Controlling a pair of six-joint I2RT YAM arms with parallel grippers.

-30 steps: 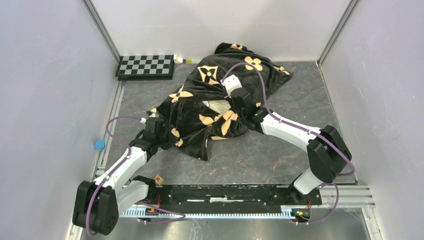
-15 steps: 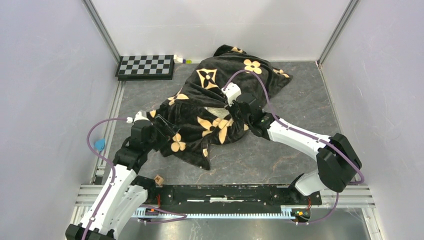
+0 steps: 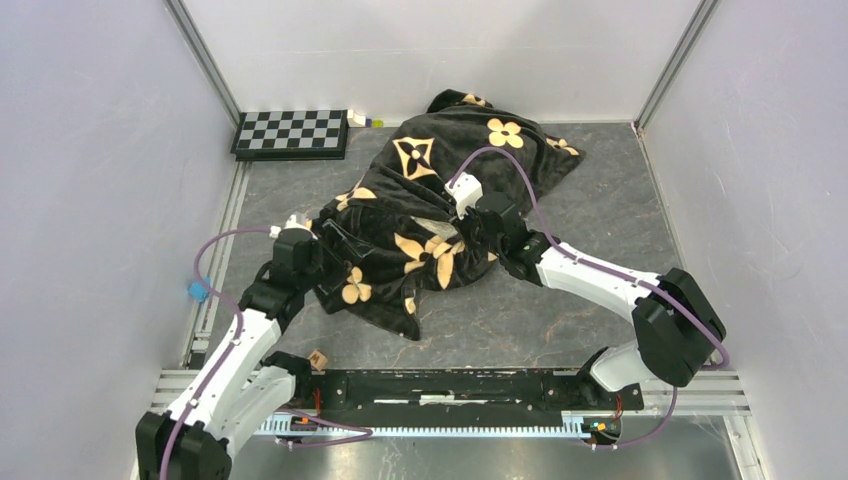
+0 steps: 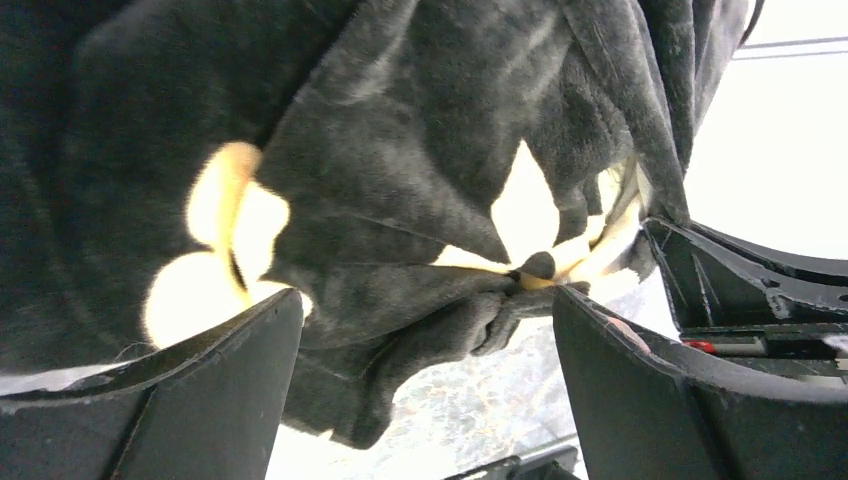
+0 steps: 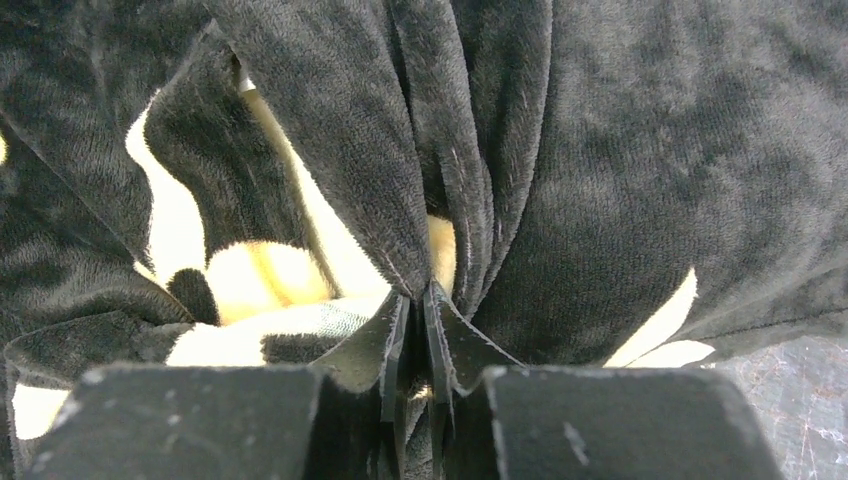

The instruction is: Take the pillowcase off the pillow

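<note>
The black pillowcase (image 3: 440, 165) with tan flowers lies bunched across the mat's middle and far side. The pillow is almost wholly hidden inside it; one cream, dotted patch (image 5: 305, 322) shows beside the right fingers. My left gripper (image 3: 325, 248) stands open at the pillowcase's left edge. In the left wrist view the fabric (image 4: 400, 160) hangs in front of the wide-apart fingers (image 4: 425, 300) with nothing pinched. My right gripper (image 3: 463, 226) is on the middle of the bundle. Its fingertips (image 5: 415, 298) sit nearly together, with a fold of pillowcase (image 5: 640, 180) pinched between them.
A black-and-white checkerboard (image 3: 291, 133) lies at the far left corner, with a small white and green object (image 3: 365, 121) beside it. A small wooden block (image 3: 318, 359) sits by the front rail. A blue object (image 3: 197, 291) sits at the left edge. Walls close in on three sides.
My left gripper has opened and let go of the pillowcase's left edge. The left arm rose a little, staying near the fabric. The right gripper still pinches its fold.
</note>
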